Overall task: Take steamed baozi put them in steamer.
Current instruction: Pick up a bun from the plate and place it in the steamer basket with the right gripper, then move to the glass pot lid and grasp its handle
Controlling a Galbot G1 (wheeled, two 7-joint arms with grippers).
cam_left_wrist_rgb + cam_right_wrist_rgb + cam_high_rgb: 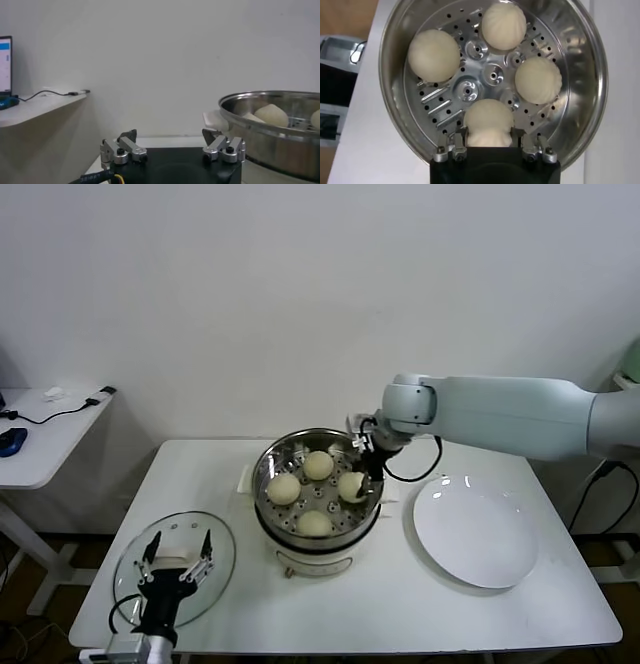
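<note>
Stainless steamer (318, 494), rim upward on the table (560, 604): four baozi (284, 488) sit dome-up, no long axis; right gripper (362, 474) reaches in from the plate (476, 530) side. Left gripper (172, 150), beside the steamer, level, fingers (131, 146) wide apart, empty. Right wrist view: fingers (459, 139) clamp the rim-side bun (488, 122).

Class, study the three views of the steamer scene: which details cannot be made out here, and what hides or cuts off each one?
- Head view: the far right side of the round white plate-side bun is covered by the right gripper.
- Right wrist view: the underside of that held cream-white bun is hidden by the gripper's fingers.
- Left wrist view: the shiny stainless-steel steamer basket is cut off by the edge; its wall hides the lower parts of three buns.
- Head view: the left gripper covers part of the round glass lid.
</note>
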